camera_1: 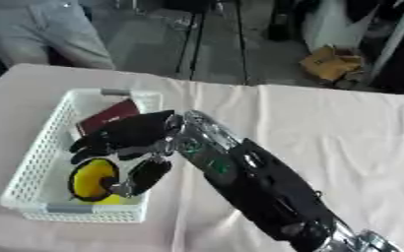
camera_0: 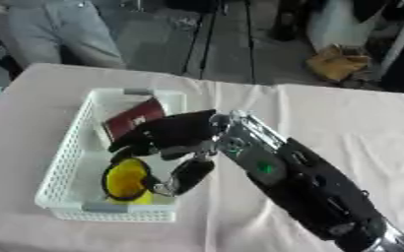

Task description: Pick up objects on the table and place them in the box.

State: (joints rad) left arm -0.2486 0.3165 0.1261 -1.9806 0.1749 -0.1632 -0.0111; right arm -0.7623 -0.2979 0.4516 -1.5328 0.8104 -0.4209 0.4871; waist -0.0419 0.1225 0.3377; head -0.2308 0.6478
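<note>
A white mesh box (camera_0: 66,152) stands on the left half of the pale pink table. Inside it, at the far end, lies a dark red cup on its side. My right hand (camera_0: 171,132) reaches in from the lower right and hovers over the middle of the box, fingers curled and pointing left. Under it is a round yellow cup with a black rim, low inside the box. My left hand does not show.
The pink tablecloth (camera_0: 352,123) spreads out to the right of the box. My black right forearm (camera_0: 318,192) crosses the lower right. Beyond the far edge sit a person's grey legs and, on the floor, a brown bag (camera_0: 336,63).
</note>
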